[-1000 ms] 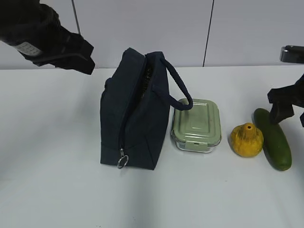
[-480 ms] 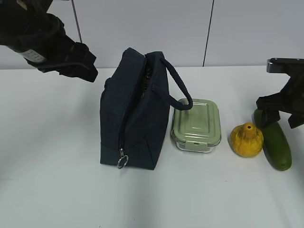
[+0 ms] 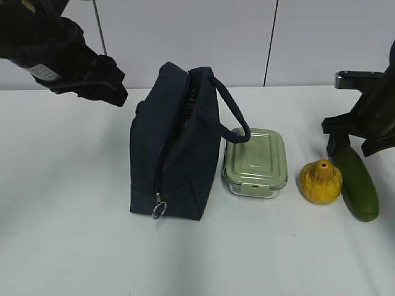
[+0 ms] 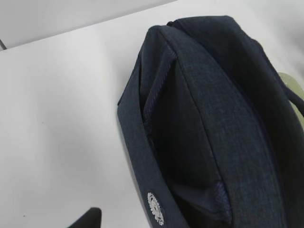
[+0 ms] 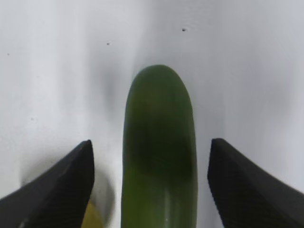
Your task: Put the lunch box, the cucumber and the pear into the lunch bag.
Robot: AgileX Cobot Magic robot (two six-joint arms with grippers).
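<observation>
- The lunch bag (image 3: 176,148) is stood upright on the white bench (image 3: 74,246), left of centre, with its zipper pull ring (image 3: 159,210) hanging at the near lower end and its loop handle (image 3: 231,117) arching to the right.
- The lunch box (image 3: 255,161) is set just right of the bag, its pale green lid clipped on.
- The pear (image 3: 320,180) is placed right of the box, and the cucumber (image 3: 354,182) lies just beside the pear, at the far right.
- The right tool (image 5: 151,175) is held open, its fingers spread to either side of the cucumber without touching it.
- The left tool (image 3: 102,83) is raised at the far left, apart from the bag; it is part open.
</observation>
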